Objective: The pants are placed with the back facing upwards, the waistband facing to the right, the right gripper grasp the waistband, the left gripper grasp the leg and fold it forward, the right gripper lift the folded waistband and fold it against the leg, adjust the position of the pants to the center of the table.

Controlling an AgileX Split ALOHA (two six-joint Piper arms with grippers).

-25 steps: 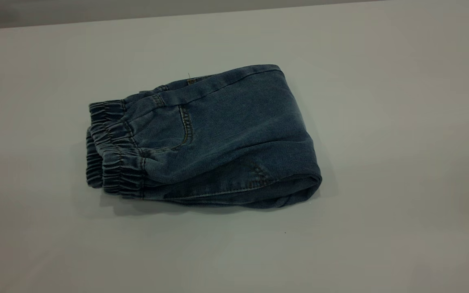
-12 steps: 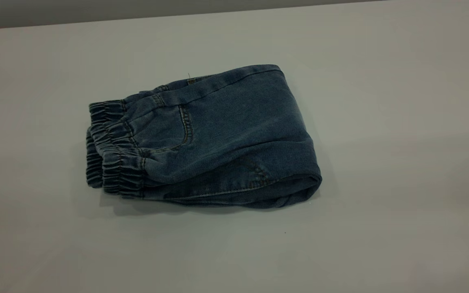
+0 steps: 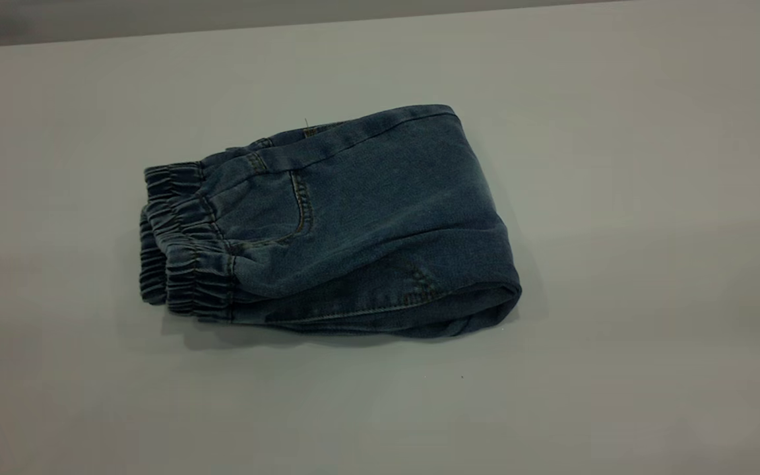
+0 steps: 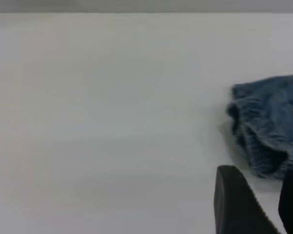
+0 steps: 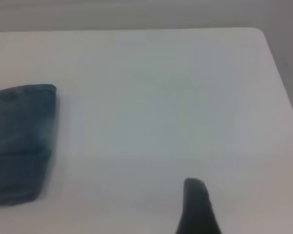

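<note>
The blue denim pants (image 3: 327,224) lie folded into a compact bundle near the middle of the table (image 3: 650,343). Their gathered elastic waistband (image 3: 189,257) is at the left, stacked over the cuffs, and the rounded fold is at the right. Neither arm shows in the exterior view. In the left wrist view my left gripper (image 4: 263,178) hovers open above bare table, a short way from the elastic end of the pants (image 4: 271,122). In the right wrist view my right gripper (image 5: 249,192) shows one dark finger (image 5: 198,207) with bare table on both sides. It is well away from the pants' folded end (image 5: 19,141).
The table's far edge (image 3: 380,23) runs along the back, and a rounded table corner (image 5: 261,31) shows in the right wrist view. Plain tabletop surrounds the pants on all sides.
</note>
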